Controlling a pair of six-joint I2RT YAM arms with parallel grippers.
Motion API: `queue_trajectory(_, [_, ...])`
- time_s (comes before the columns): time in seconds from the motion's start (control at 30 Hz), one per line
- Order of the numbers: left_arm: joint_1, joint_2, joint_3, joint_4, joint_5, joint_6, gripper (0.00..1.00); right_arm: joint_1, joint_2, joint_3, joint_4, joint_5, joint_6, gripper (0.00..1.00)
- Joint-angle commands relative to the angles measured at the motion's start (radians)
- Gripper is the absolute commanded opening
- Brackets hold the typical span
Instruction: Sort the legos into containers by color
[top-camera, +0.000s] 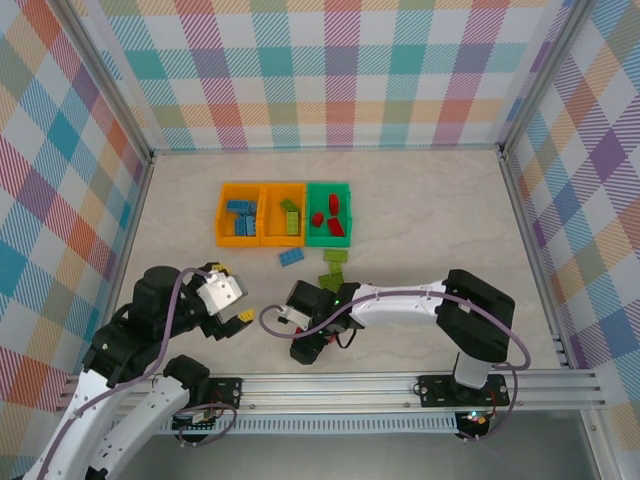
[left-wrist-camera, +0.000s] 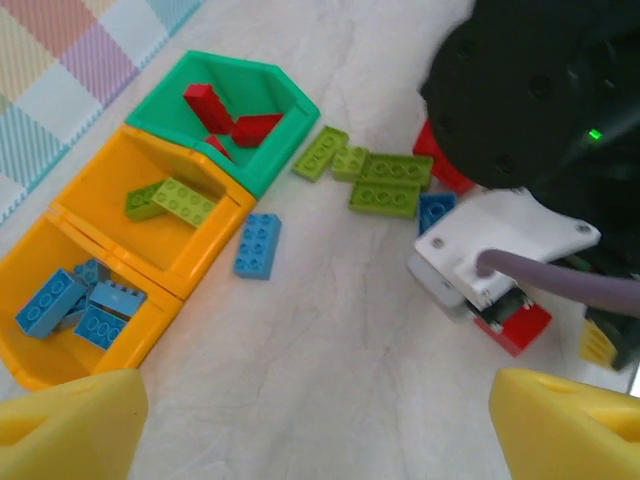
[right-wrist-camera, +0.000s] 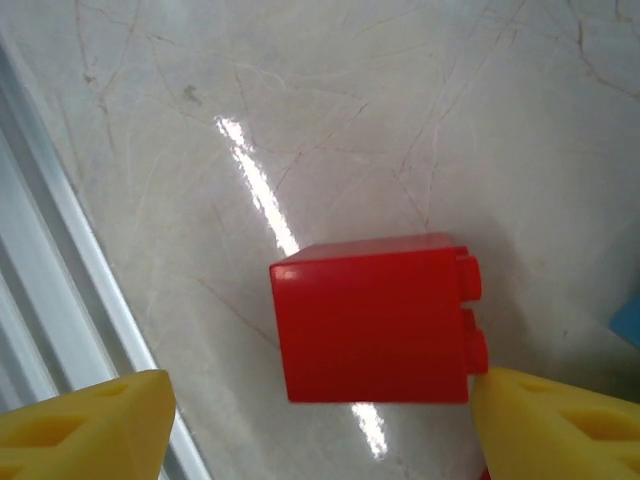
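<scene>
Looking down from above, 3 joined bins (top-camera: 261, 214) stand midway up the table (top-camera: 430, 220): an orange bin (top-camera: 221, 215) with blue bricks, a second orange bin (top-camera: 283, 187) with lime ones, a green bin (top-camera: 349, 213) with red ones. A blue brick (top-camera: 291, 258) and lime bricks (top-camera: 335, 257) lie loose just in front. The left pincer (top-camera: 240, 298) hangs near them; the right pincer (top-camera: 306, 348) points down by the front edge.

The left wrist view brings out the studs, and its low angle reaches under the right arm (left-wrist-camera: 540, 90) to a red brick (left-wrist-camera: 515, 328) on the table. The left pincer (left-wrist-camera: 320, 430) gapes wide, holding nothing.

The right wrist view gives a red brick (right-wrist-camera: 375, 320) close: on its side, studs sideways, near a metal rail (right-wrist-camera: 30, 250). The right pincer (right-wrist-camera: 320, 425) stands open, 1 yellow tip meeting the brick's studded corner, the other well clear.
</scene>
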Motion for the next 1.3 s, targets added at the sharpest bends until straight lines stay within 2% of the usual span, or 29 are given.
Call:
queue_trajectory(0.0, [-0.001,-0.027,-0.026,-0.062,0.038,0.056,0.91,0.006,0.045,0.041,0.042,0.029,-0.024,0.71])
queue_trajectory(0.17, [-0.001,-0.068,-0.059,-0.04,0.06,0.062,0.93,0.005,0.071,0.051,0.051,0.05,-0.013,0.54])
queue_trajectory(0.33, [-0.001,-0.096,-0.079,-0.026,0.076,0.088,0.94,-0.005,-0.024,-0.003,0.109,0.045,0.011,0.31])
queue_trajectory(0.47, [-0.001,-0.113,-0.088,0.03,0.141,0.071,0.95,-0.065,-0.168,-0.057,0.173,-0.003,0.064,0.3])
queue_trajectory(0.57, [-0.001,-0.099,-0.099,0.121,0.222,0.002,0.96,-0.133,-0.259,-0.061,0.217,-0.004,0.082,0.31])
queue_trajectory(0.63, [-0.001,-0.082,-0.131,0.257,0.284,-0.086,0.98,-0.201,-0.276,-0.046,0.255,-0.001,0.086,0.32])
queue_trajectory(0.73, [-0.001,-0.03,-0.201,0.546,0.311,-0.318,1.0,-0.313,-0.226,0.042,0.251,0.004,0.063,0.32])
queue_trajectory(0.77, [-0.002,-0.002,-0.209,0.631,0.278,-0.405,1.0,-0.346,-0.197,0.084,0.237,0.016,0.049,0.32])
queue_trajectory(0.83, [-0.004,0.055,-0.199,0.69,0.173,-0.548,1.0,-0.394,-0.132,0.164,0.213,0.065,0.037,0.32])
queue_trajectory(0.93, [-0.006,0.122,-0.164,0.678,0.03,-0.697,1.0,-0.452,-0.027,0.272,0.193,0.143,0.025,0.32])
queue_trajectory(1.13, [-0.006,0.159,-0.159,0.632,-0.102,-0.912,1.0,-0.521,0.189,0.488,0.142,0.254,0.017,0.33])
queue_trajectory(1.2, [-0.005,0.156,-0.156,0.59,-0.194,-1.008,1.0,-0.535,0.239,0.543,0.117,0.256,0.045,0.39])
queue_trajectory(1.27, [-0.006,0.156,-0.159,0.541,-0.258,-1.084,1.0,-0.542,0.263,0.579,0.094,0.244,0.066,0.52])
